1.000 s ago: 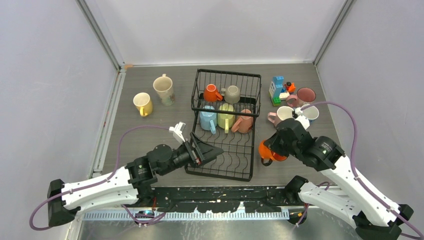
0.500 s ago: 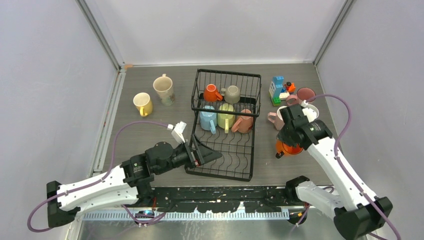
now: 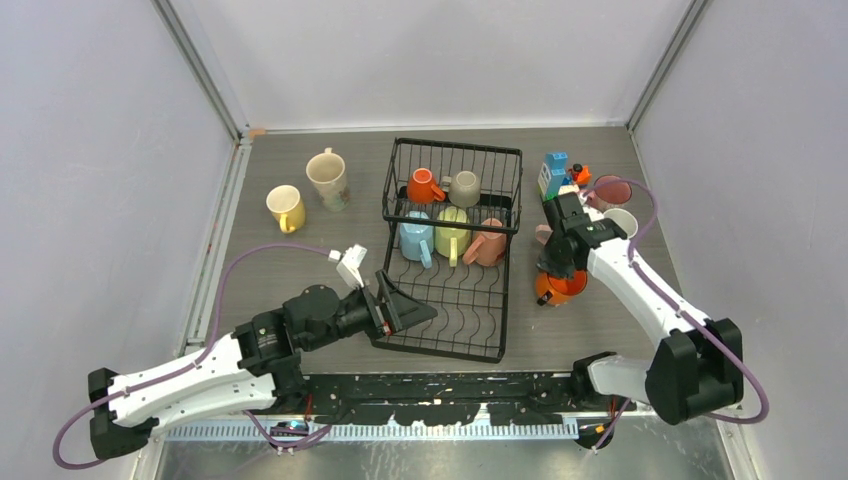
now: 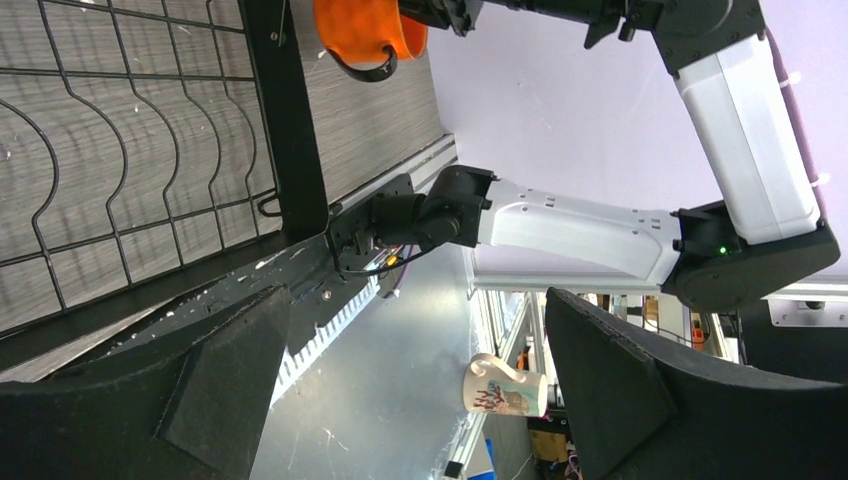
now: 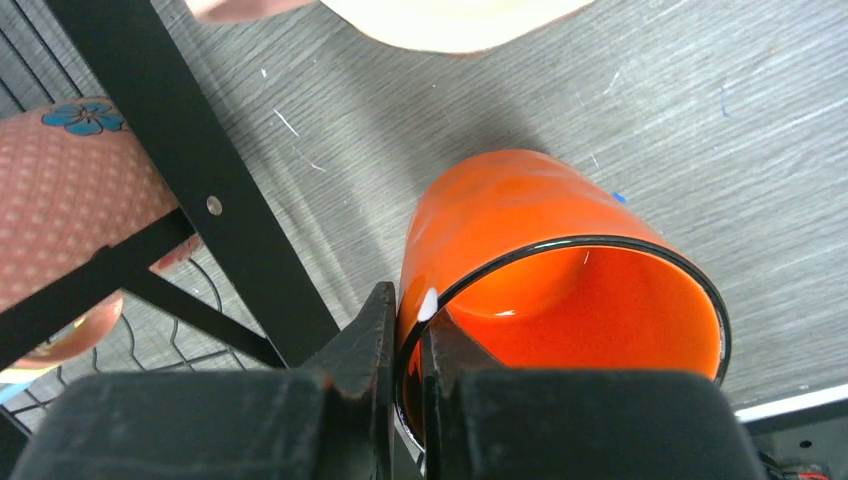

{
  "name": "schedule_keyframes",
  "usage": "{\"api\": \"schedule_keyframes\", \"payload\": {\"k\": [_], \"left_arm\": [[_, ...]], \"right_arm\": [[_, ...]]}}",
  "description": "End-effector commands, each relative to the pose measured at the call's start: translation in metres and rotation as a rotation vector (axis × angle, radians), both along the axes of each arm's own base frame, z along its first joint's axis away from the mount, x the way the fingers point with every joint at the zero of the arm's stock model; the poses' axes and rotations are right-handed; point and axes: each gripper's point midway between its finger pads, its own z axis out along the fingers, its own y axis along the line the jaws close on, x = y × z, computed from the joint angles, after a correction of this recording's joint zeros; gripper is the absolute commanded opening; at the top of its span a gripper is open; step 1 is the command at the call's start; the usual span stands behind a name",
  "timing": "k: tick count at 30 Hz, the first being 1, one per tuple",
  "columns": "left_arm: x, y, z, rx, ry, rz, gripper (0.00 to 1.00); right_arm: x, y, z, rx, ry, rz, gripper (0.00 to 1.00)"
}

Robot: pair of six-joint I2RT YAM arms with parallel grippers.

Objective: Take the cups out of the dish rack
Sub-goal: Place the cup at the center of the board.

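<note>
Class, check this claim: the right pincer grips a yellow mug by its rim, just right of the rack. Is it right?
No. The mug is orange, not yellow; the right wrist view shows it. The right pincer does grip it by its rim, just right of the rack.

Grey wood-grain table (image 3: pixel 300 265): dish rack (image 3: pixel 456 146) centre; yellow mug (image 3: pixel 285 206), cream mug (image 3: pixel 327 176) left; block toy (image 3: pixel 556 172), pink mug (image 3: pixel 612 189), white mug (image 3: pixel 621 222) right
</note>
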Motion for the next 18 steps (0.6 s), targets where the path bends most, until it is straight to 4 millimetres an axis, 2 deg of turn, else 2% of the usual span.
{"api": "schedule_keyframes", "payload": {"k": [1, 10, 18], "left_arm": [[-0.002, 0.002, 0.018, -0.033, -0.027, -0.017, 1.0], [-0.005, 0.003, 0.018, -0.032, -0.018, -0.025, 1.0], [-0.005, 0.008, 0.016, -0.034, -0.01, -0.012, 1.0]], "right_arm": [[0.03, 0.0, 0.01, -0.022, -0.1, 0.015, 0.0], [0.043, -0.009, -0.002, -0.081, -0.071, 0.028, 0.01], [0.055, -0.008, -0.01, -0.086, -0.076, 0.039, 0.02]]}}
